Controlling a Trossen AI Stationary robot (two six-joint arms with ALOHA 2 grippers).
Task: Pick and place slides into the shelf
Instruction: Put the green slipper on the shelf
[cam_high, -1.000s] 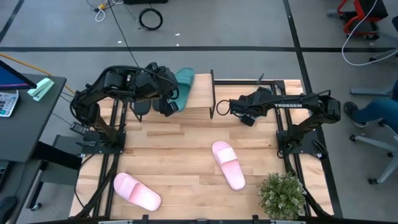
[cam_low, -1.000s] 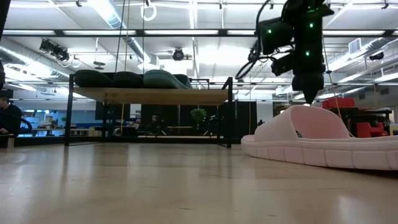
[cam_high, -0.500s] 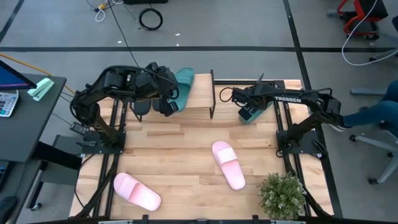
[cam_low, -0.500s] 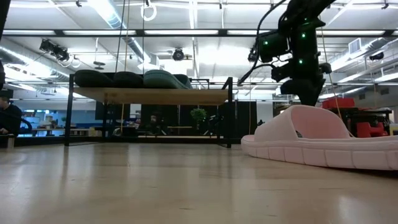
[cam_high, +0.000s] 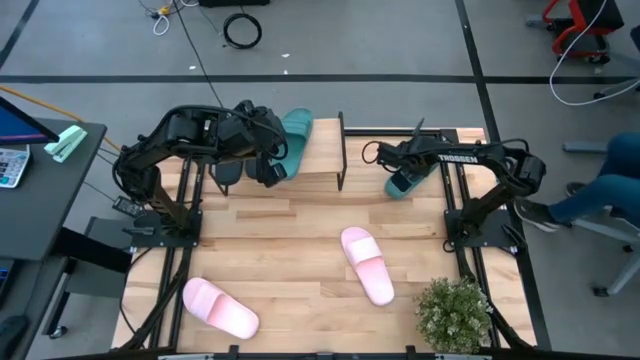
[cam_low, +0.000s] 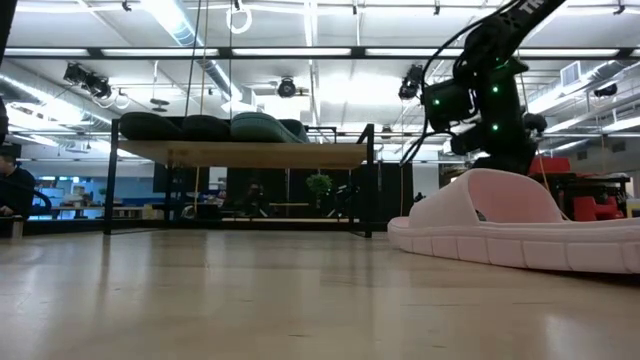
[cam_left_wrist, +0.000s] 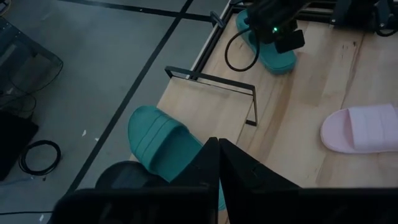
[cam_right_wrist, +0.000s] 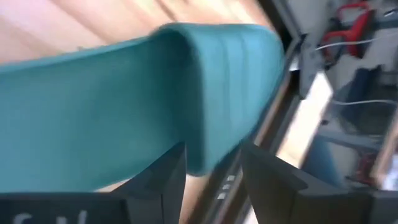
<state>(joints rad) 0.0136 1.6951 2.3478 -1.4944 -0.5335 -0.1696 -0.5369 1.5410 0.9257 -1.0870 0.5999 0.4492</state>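
Teal slide (cam_high: 404, 181) lies on the tabletop (cam_high: 300, 260) just beside the shelf's (cam_high: 318, 152) right end frame, on the side away from the plank. The right end effector (cam_high: 398, 180) sits directly over this slide; in the right wrist view its two dark fingers (cam_right_wrist: 155, 180) stand apart, with the teal strap (cam_right_wrist: 124, 106) filling the space ahead of them. Fingers open; contact with the slide cannot be confirmed. In the low view the right arm shows lit green indicators and hangs behind the near pink slide (cam_low: 520, 225).

On the shelf's plank: a second teal slide (cam_high: 293, 140) rests near the middle of the plank, with dark slides (cam_high: 228, 172) next to it, largely hidden beneath the left arm. The low view shows a row of dark and teal slides (cam_low: 215, 127) along the shelf top.

The left end effector (cam_high: 268, 165) hovers over the shelf's left part, above the slides there. In the left wrist view its fingers (cam_left_wrist: 214, 171) meet in a closed point with nothing between them; the teal slide (cam_left_wrist: 165, 146) and a black slide (cam_left_wrist: 124, 177) lie beyond.

Two pink slides remain on the tabletop, well apart from the shelf: one (cam_high: 367, 264) in front of the shelf's right end, the other (cam_high: 219, 307) toward the tabletop's front-left corner. A potted plant (cam_high: 456, 315) stands at the front-right corner, near the first pink slide.
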